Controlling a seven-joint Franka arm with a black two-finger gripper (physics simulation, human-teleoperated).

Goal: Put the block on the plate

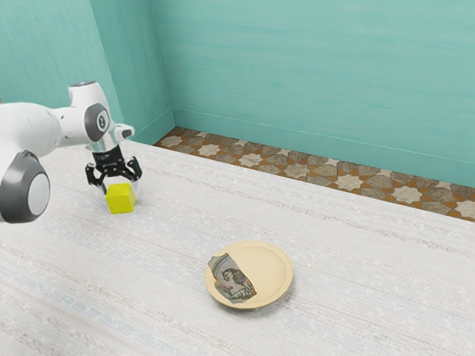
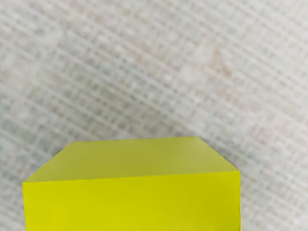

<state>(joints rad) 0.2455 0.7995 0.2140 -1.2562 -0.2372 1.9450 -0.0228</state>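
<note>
And here's the gripper [image 1: 120,190], right down at the yellow block [image 1: 119,199], with the block directly beneath it! Is it gripping? I can't tell from here whether it's open or closed on the block. In the wrist view the block looms large, right up close under the hand, one face bright and the next a shade duller. Whether it touches the table [image 1: 334,319], I can't say either.

Now to the plate [image 1: 271,271]: well apart from the gripper, off toward the exterior view's right and nearer that camera, a round, pale yellow dish. On the side of it nearer the gripper sits a patch [image 1: 233,280], dark and ragged-edged with a figure on it; printed or loose, it's hard to call. Between gripper and plate runs the pale, streaky tabletop.

Behind the gripper, the white arm [image 1: 44,126] comes in from the exterior view's left. Past the gripper and the table's far edge, there's the floor [image 1: 297,170], brown with star-shaped tiles, and beyond that rises the turquoise wall [image 1: 312,67]!
</note>
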